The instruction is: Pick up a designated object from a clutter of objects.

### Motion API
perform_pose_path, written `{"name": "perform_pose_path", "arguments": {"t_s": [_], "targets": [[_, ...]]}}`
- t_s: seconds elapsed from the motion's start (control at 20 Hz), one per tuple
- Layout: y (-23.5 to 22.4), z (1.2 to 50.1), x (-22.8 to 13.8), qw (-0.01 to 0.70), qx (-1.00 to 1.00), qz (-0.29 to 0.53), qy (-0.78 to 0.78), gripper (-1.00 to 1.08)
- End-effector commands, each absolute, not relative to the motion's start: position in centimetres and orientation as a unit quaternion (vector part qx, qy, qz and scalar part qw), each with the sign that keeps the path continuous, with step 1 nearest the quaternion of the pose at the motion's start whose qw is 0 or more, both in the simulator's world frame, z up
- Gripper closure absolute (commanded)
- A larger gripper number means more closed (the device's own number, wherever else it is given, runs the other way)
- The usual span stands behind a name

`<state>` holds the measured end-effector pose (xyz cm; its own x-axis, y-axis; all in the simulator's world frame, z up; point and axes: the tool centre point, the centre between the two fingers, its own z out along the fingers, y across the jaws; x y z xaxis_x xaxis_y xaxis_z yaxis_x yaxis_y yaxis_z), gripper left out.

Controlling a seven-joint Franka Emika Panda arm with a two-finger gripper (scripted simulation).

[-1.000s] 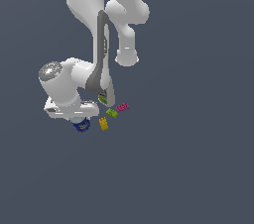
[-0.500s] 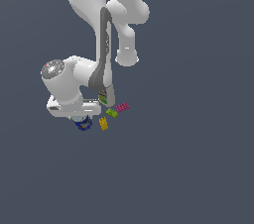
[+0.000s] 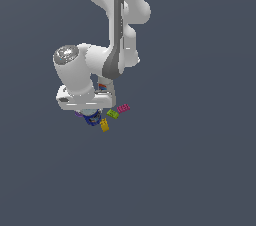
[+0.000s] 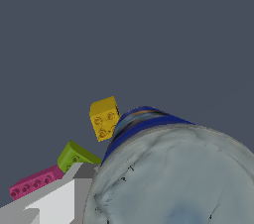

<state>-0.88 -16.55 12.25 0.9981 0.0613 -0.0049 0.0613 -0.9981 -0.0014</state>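
Observation:
The dark-blue can (image 3: pixel 92 119) with its pale silver top (image 4: pixel 173 178) sits directly under the white hand, and only part of it shows in the exterior view. It fills much of the wrist view. My gripper (image 3: pixel 91 115) reaches down around it. One grey-white finger (image 4: pixel 59 200) lies against the can's side; the other finger is hidden behind the can. The gripper looks shut on the can. A sliver of the purple cup (image 3: pixel 78 114) peeks out on the exterior view's left of the can.
A yellow brick (image 3: pixel 104 125) (image 4: pixel 104 118), a green brick (image 3: pixel 112 114) (image 4: pixel 74 156) and a pink brick (image 3: pixel 123 108) (image 4: pixel 34 182) lie close on the exterior view's right of the can. A bit of the white bottle's coloured label (image 3: pixel 102 87) shows behind the hand.
The hand has shifted up and toward the exterior view's right. The blue can has moved a little with it, while the bricks stayed put.

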Motion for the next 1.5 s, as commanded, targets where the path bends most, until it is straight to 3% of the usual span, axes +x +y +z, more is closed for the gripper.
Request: {"name": "perform_pose_path", "arguments": {"t_s": [0.0,1.45], "targets": [[-14.7,14.1,-1.2,0.000,-1.000,0.000,-0.031,1.08],[10.8,36.3,-6.9,-0.001,-0.999,0.000,-0.032,1.08]]}}
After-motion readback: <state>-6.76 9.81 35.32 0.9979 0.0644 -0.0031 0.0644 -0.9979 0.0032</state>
